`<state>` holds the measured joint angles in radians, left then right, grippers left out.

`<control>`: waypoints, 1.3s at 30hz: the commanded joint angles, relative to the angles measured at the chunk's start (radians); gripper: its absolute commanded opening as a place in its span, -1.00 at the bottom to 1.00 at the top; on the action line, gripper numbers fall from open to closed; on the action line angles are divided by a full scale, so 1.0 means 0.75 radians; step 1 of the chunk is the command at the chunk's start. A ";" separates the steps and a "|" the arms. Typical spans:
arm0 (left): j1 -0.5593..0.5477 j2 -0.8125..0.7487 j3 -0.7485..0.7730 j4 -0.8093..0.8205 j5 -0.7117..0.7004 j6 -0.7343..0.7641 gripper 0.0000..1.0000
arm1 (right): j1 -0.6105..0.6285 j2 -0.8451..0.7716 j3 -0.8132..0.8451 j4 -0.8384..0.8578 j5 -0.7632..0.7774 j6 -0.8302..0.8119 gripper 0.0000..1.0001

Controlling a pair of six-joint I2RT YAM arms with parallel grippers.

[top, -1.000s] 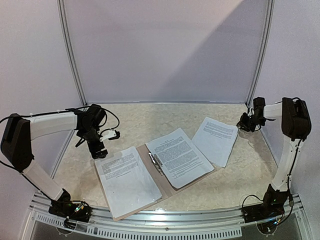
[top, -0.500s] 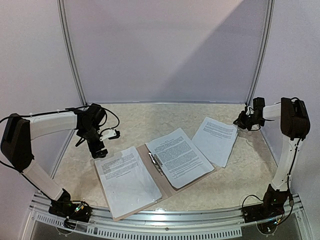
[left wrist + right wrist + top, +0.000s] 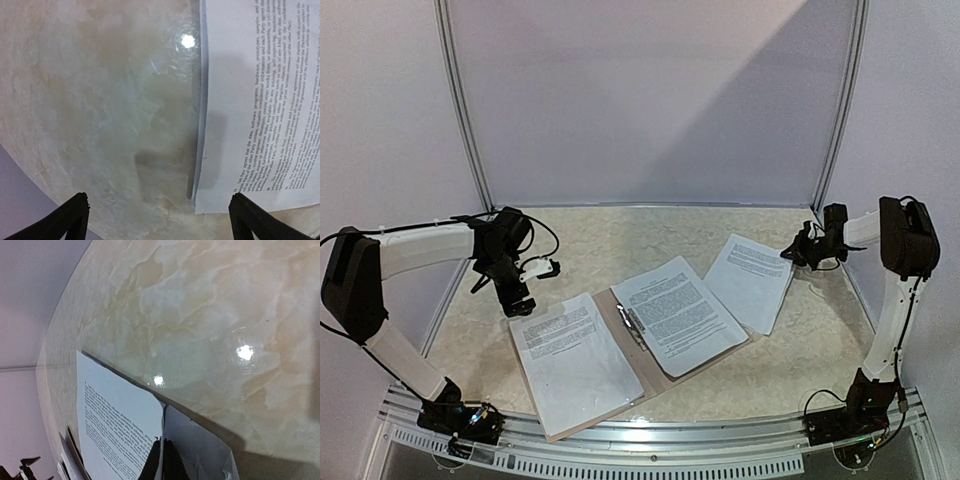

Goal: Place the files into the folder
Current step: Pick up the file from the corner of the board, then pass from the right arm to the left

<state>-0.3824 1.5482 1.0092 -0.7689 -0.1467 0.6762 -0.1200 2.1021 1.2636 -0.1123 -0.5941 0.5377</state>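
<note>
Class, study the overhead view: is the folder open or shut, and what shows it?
Open. The folder lies spread flat, both tan leaves up, its clip exposed at the spine, a printed sheet on each leaf.

Marbled beige tabletop [image 3: 620, 240], pale walls [image 3: 650, 100], metal front rail [image 3: 720, 440]

We find the right gripper [image 3: 161, 450] cut off at the bottom edge of its wrist view; its jaws are nearly shut on the edge of a sheet. Files [image 3: 677, 313] cover most of the folder [image 3: 650, 378]; print illegible.
</note>
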 commanded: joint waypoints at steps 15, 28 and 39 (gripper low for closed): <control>-0.002 -0.154 0.470 -0.277 0.305 0.006 0.99 | 0.117 -0.740 0.043 -0.138 0.001 -0.368 -1.00; -0.245 -0.381 0.849 -0.375 0.560 0.099 0.99 | 1.098 -0.705 0.542 -0.526 -0.239 -0.786 -1.00; -0.371 -0.317 1.012 -0.547 0.905 0.170 0.99 | 1.274 -0.504 0.765 -0.413 -0.256 -0.772 -1.00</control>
<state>-0.6380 1.3018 1.7496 -1.0821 0.3546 0.7673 0.8200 1.7061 1.8111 -0.4450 -0.7746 -0.0326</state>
